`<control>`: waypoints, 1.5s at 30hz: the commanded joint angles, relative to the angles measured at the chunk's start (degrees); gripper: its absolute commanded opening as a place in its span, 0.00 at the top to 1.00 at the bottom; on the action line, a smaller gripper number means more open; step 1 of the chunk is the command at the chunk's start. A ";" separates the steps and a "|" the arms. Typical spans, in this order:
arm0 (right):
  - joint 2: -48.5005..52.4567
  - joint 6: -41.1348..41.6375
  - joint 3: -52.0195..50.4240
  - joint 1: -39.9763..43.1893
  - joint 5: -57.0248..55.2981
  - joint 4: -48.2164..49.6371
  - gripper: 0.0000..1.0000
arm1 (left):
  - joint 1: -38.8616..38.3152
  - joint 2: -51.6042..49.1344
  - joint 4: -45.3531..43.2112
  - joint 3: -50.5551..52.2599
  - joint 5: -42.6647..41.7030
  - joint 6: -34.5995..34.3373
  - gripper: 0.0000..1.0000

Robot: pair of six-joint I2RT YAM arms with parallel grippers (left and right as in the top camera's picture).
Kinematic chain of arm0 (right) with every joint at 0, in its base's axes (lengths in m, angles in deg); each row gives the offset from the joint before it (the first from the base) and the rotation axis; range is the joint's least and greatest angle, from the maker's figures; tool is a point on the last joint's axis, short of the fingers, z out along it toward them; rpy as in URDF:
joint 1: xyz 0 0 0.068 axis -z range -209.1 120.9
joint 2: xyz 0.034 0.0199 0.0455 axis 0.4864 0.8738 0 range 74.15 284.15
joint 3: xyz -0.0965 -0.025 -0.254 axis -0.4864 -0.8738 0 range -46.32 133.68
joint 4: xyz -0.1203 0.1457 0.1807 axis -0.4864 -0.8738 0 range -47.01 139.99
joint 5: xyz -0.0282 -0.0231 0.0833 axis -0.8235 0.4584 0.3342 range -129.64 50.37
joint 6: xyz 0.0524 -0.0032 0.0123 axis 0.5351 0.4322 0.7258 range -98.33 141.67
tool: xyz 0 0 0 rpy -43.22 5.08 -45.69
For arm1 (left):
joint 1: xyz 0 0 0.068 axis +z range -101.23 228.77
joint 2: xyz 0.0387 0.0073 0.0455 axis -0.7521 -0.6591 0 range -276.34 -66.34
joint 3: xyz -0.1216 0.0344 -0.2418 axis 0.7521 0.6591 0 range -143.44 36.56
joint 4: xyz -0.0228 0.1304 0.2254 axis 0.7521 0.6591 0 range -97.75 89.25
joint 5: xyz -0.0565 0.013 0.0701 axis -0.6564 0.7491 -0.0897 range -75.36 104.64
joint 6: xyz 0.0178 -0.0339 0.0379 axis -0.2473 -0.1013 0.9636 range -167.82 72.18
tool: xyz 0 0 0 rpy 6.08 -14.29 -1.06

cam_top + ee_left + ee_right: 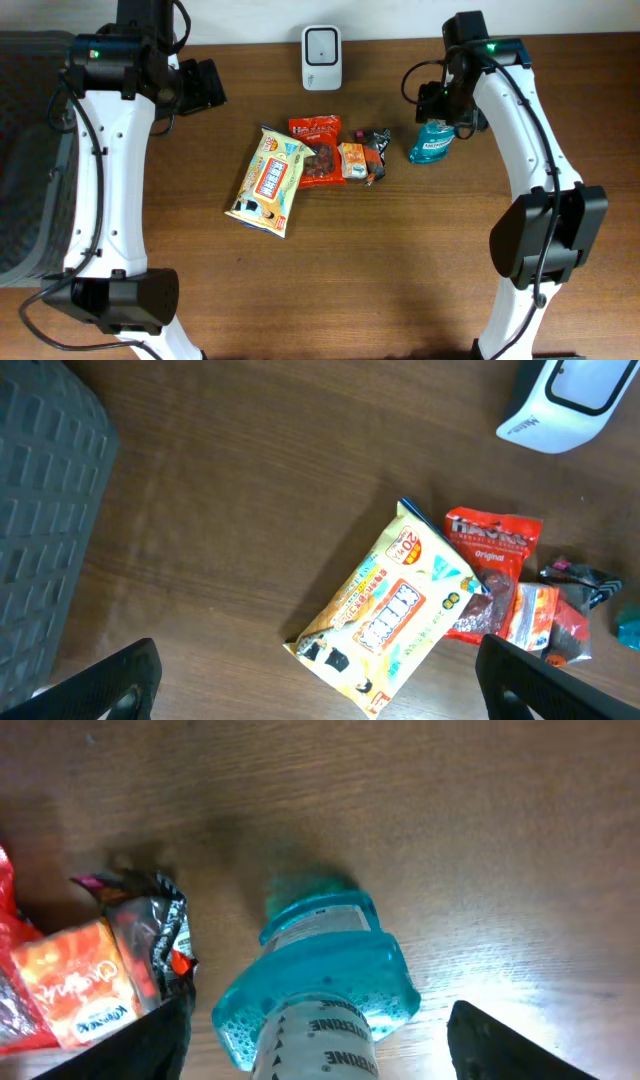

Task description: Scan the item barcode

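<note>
Nothing shows an item held up to the scanner (322,57), the white rounded plastic unit with a dark window at 12 o'clock on the wooden table (400,270). So I judge the scan itself is not yet done, or at least it is not under way here.

The mouthwash bottle (318,982) is the item in hand. It rests on the table at about 3 o'clock of the snack pile and 4 o'clock of the scanner. It is clear teal plastic with a rounded shoulder, a narrower neck and a printed label band (whether it stands or lies I cannot tell).

The right gripper (320,1010) hangs over the bottle with its jaws spread wide. One dark finger shows on each side with a gap to the plastic, so it grips nothing. What is left, as I read it, is to close on the bottle, carry it towards 12 o'clock and turn the label's barcode to the window.

The left gripper (205,85) sits at 10 o'clock, fully spread and empty.

The other goods lie untouched at the centre, and all of them are soft and crinkly:
- a flat yellow-and-white packet (395,610)
- a glossy red bag (492,542)
- a small orange pouch (85,982)
- a crumpled black wrapper (152,925)
</note>
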 commanded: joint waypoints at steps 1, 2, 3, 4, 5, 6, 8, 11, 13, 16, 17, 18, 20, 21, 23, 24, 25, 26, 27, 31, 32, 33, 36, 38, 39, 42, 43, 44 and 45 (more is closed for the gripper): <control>-0.48 -15.85 1.40 0.15 -0.68 -0.68 0.21 | 0.11 -0.11 -0.09 0.13 0.61 -0.57 0.01; -0.48 -19.67 1.44 0.15 -0.61 -1.01 0.25 | 0.11 -0.11 -0.09 0.13 0.61 -0.57 0.01; -0.48 -21.49 1.44 0.15 -0.48 -1.40 0.34 | 0.11 -0.11 -0.09 0.13 0.61 -0.57 0.01; -0.48 -22.29 1.44 0.15 -0.48 -1.60 0.42 | 0.11 -0.11 -0.09 0.13 0.61 -0.57 0.01; -0.48 -22.38 1.44 0.15 -0.46 -1.60 0.55 | 0.11 -0.11 -0.09 0.13 0.61 -0.57 0.01; -0.48 -22.36 1.44 0.15 -0.42 -1.60 0.58 | 0.11 -0.11 -0.09 0.13 0.61 -0.57 0.01; -0.48 -21.73 1.44 0.15 0.48 -1.60 0.60 | 0.11 -0.11 -0.09 0.13 0.61 -0.57 0.01; -0.48 -21.75 1.44 0.15 1.25 -1.57 0.60 | 0.11 -0.11 -0.09 0.13 0.61 -0.57 0.01; -0.48 -21.22 1.44 0.15 1.25 -1.60 0.64 | 0.11 -0.11 -0.09 0.13 0.61 -0.57 0.01; -0.48 -18.88 1.44 0.15 2.45 -1.40 0.74 | 0.11 -0.11 -0.09 0.13 0.61 -0.57 0.01; -0.48 -18.86 1.44 0.15 3.98 -1.14 0.75 | 0.11 -0.11 -0.09 0.13 0.61 -0.57 0.01; -0.48 -18.67 1.44 0.11 5.99 -0.68 0.77 | 0.11 -0.11 -0.09 0.13 0.61 -0.57 0.01; -0.48 -16.94 1.44 0.11 8.79 0.20 0.78 | 0.11 -0.11 -0.09 0.13 0.61 -0.57 0.01; -0.48 -15.52 1.44 0.11 8.83 0.59 0.79 | 0.11 -0.09 -0.09 0.13 0.61 -0.57 0.01; -0.48 -12.83 1.46 0.11 8.87 1.22 0.82 | 0.11 -0.11 -0.09 0.13 0.61 -0.57 0.01; -0.48 -11.13 1.46 0.11 9.53 1.40 0.82 | 0.11 -0.11 -0.09 0.13 0.61 -0.57 0.01; -0.48 -11.15 1.46 0.11 11.67 1.57 0.82 | 0.11 -0.11 -0.09 0.13 0.61 -0.57 0.01; -0.48 -11.13 1.46 0.11 13.60 1.84 0.82 | 0.11 -0.11 -0.09 0.13 0.61 -0.57 0.01; -0.48 -11.13 1.46 0.11 15.13 1.90 0.81 | 0.11 -0.11 -0.09 0.13 0.61 -0.57 0.01; -0.48 -10.97 1.46 0.11 13.07 1.42 0.73 | 0.11 -0.11 -0.09 0.13 0.61 -0.57 0.01; -0.48 -10.97 1.46 0.11 13.07 1.27 0.73 | 0.11 -0.11 -0.09 0.13 0.61 -0.57 0.01; -0.48 -10.95 1.46 0.11 12.59 1.01 0.73 | 0.11 -0.11 -0.09 0.13 0.61 -0.57 0.01; -0.48 -8.79 1.49 0.11 7.50 0.81 0.75 | 0.11 -0.11 -0.09 0.13 0.61 -0.57 0.01; -0.48 -8.81 1.53 0.11 6.73 0.76 0.76 | 0.11 -0.11 -0.09 0.13 0.61 -0.57 0.01; -0.48 -8.83 1.62 0.11 6.19 0.74 0.76 | 0.11 -0.11 -0.09 0.13 0.61 -0.57 0.01; -0.48 -8.85 1.64 0.11 2.89 0.15 0.73 | 0.09 -0.11 -0.09 0.13 0.61 -0.57 0.01; -0.48 -8.83 1.62 0.11 2.91 0.07 0.73 | 0.11 -0.11 -0.09 0.13 0.61 -0.57 0.01; -0.48 -8.83 1.62 0.11 2.95 0.00 0.69 | 0.11 -0.11 -0.09 0.13 0.61 -0.57 0.01; -0.48 -8.81 1.60 0.11 3.04 0.02 0.61 | 0.11 -0.11 -0.09 0.13 0.61 -0.57 0.01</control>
